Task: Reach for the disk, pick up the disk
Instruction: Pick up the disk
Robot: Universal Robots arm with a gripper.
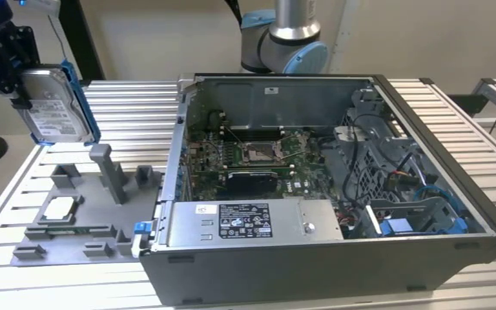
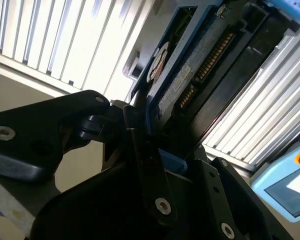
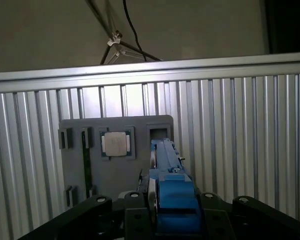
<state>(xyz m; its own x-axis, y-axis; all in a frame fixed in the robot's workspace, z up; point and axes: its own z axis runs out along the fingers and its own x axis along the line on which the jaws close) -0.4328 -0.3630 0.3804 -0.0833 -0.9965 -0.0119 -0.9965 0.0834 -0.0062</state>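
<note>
Lighting: even, bright indoor. Glare: table (image 2: 55,35) slats washed white in second wrist view. Shadow: case (image 1: 317,265) interior dim.

The disk (image 1: 54,106), clamped in the gripper (image 1: 22,81), hangs in free air over the grey fixture tray (image 1: 72,188); the tray's tall post (image 1: 110,174) seems the nearest thing beneath it. The open computer case (image 1: 317,271) blocks the exterior view's right.
</note>
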